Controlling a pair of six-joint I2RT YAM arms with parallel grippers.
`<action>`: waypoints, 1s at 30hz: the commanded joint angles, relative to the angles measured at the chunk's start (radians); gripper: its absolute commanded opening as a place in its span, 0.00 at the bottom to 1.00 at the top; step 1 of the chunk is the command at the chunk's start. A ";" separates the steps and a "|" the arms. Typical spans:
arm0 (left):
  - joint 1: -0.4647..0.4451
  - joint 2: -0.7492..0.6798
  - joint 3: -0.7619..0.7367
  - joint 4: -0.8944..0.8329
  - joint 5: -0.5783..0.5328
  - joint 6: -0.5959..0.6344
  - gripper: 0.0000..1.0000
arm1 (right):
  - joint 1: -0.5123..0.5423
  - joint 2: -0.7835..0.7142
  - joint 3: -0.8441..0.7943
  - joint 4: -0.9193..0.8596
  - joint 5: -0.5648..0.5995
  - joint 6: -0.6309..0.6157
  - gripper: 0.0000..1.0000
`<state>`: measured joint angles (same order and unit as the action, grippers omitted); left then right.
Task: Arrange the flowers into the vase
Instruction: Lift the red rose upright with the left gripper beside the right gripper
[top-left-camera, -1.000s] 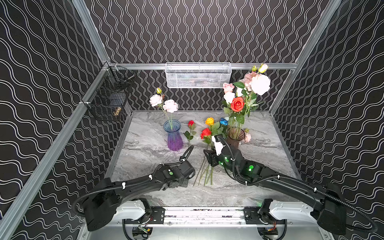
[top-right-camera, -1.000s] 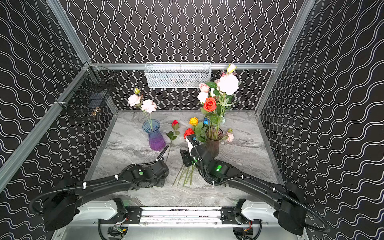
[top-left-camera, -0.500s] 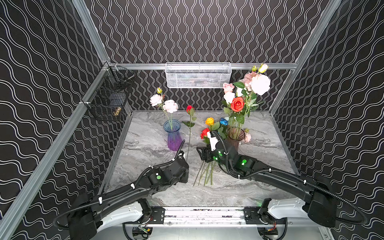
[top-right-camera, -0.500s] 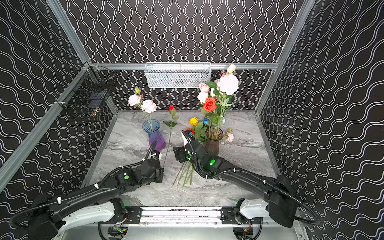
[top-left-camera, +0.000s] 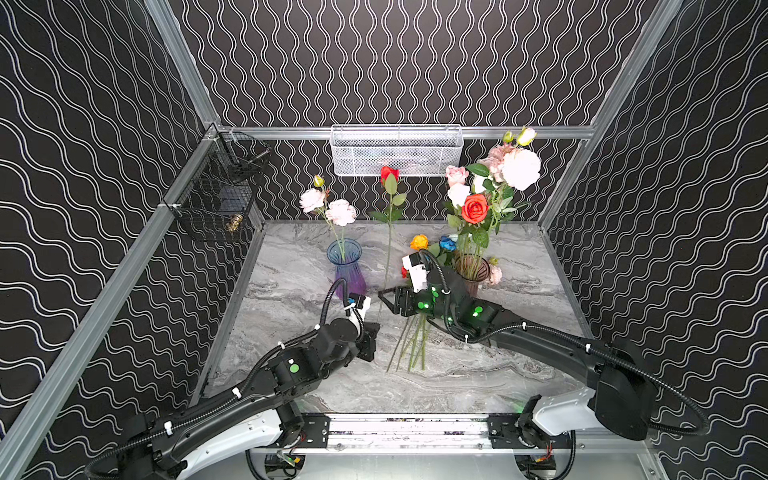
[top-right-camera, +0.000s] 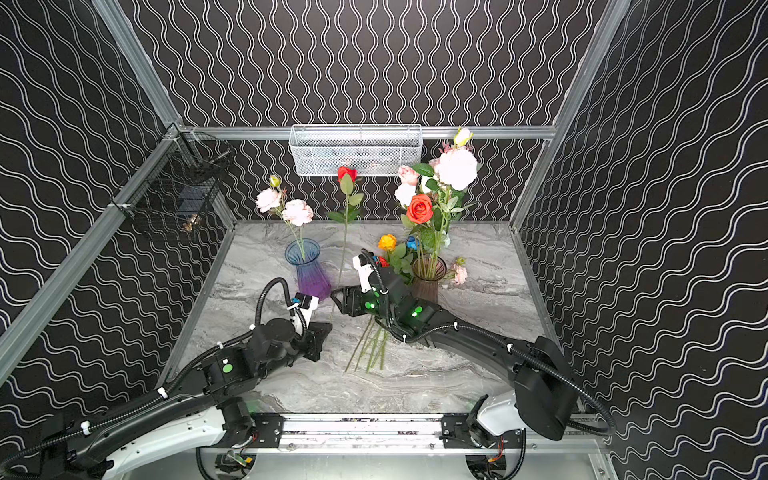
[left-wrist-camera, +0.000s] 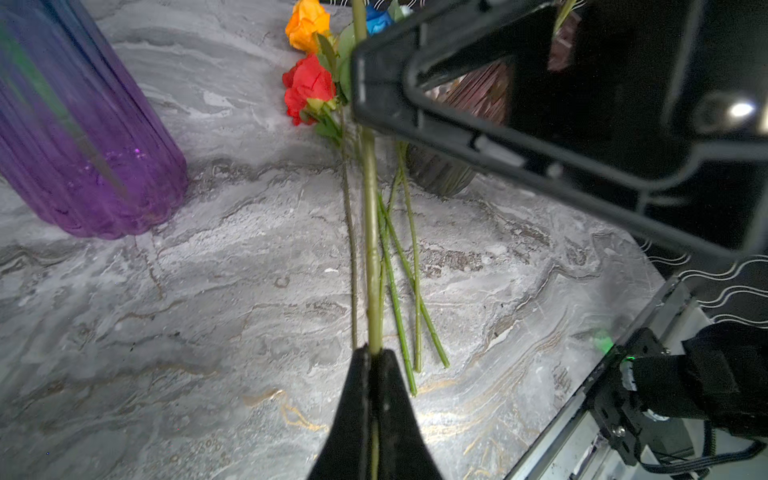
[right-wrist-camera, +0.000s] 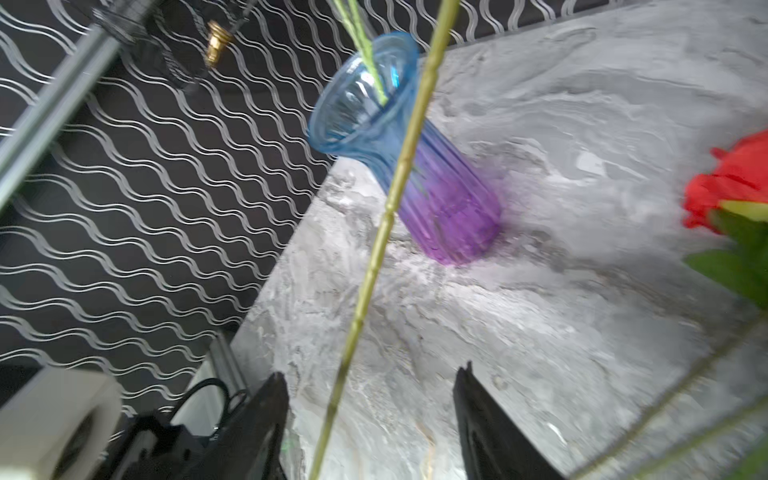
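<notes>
Rose (top-left-camera: 389, 173) clamped in left gripper (top-left-camera: 376, 326), right gripper (top-left-camera: 384, 301) spread around its stem

In both top views the left gripper (top-right-camera: 324, 328) is closed on the bottom of the red rose (top-right-camera: 347, 173). The flower stands upright over the middle of the worktop (top-left-camera: 291, 270), its bloom high before the back edge. The right gripper (top-right-camera: 337, 300) has its jaws apart on either side of the stem, just above that grip. A blue-and-purple vase (top-left-camera: 347, 266) holding two pink blooms (top-left-camera: 326, 205) stands just beside the stem, on the side toward the left edge. A brown vase (top-left-camera: 471, 270) with a bouquet (top-left-camera: 490, 187) stands toward the back right corner. Loose flowers (top-left-camera: 411, 345) lie flat between the arms, heads toward the brown vase.

In the left wrist view the left gripper (left-wrist-camera: 374, 353) is pressed shut on the stem (left-wrist-camera: 370, 208). The loose stems lie on the worktop beneath, ending in a red bloom (left-wrist-camera: 309, 89) and an orange one (left-wrist-camera: 307, 23).

The right wrist view is blurred. The fingers (right-wrist-camera: 266, 415) stand wide with the stem (right-wrist-camera: 399, 174) running between them, nearer one finger; whether it touches I cannot tell. The blue-and-purple vase (right-wrist-camera: 361, 83) stands beyond.
</notes>
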<state>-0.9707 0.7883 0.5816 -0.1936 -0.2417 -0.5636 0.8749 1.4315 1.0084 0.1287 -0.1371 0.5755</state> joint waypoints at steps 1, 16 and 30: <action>0.000 -0.016 -0.017 0.089 0.018 0.034 0.00 | -0.002 0.015 0.014 0.095 -0.078 0.037 0.55; 0.000 0.001 -0.042 0.156 0.015 0.022 0.00 | -0.003 -0.006 -0.044 0.177 -0.099 0.060 0.04; 0.001 -0.169 0.078 -0.026 -0.082 0.145 0.75 | -0.001 -0.126 -0.089 0.058 0.051 -0.078 0.01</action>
<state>-0.9714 0.6468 0.6205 -0.1619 -0.2600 -0.4950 0.8734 1.3350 0.9325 0.2234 -0.1539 0.5533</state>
